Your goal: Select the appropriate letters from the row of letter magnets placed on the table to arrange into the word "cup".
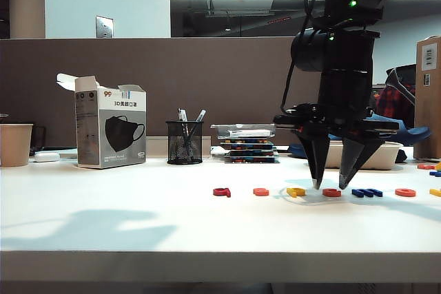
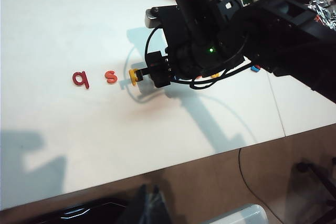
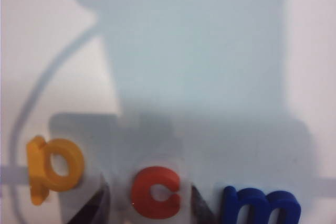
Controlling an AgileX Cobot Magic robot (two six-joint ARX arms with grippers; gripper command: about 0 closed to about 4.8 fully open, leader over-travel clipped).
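A row of letter magnets lies on the white table (image 1: 138,225). In the exterior view it reads red q (image 1: 221,191), orange s (image 1: 260,191), yellow p (image 1: 295,191), orange c (image 1: 331,192), blue m (image 1: 366,193). My right gripper (image 1: 329,185) points down at the table, open, one fingertip on each side of the c. In the right wrist view the c (image 3: 156,192) lies between the dark fingertips (image 3: 97,203) with a gap on both sides, beside the p (image 3: 52,167) and the m (image 3: 260,205). My left gripper (image 2: 149,195) hangs shut past the table's front edge, holding nothing.
Another orange letter (image 1: 405,192) and more letters lie toward the right edge. At the back stand a mask box (image 1: 110,131), a mesh pen cup (image 1: 184,142), a stack of trays (image 1: 248,144) and a paper cup (image 1: 15,144). The right arm (image 2: 210,35) covers the upper right part of the left wrist view.
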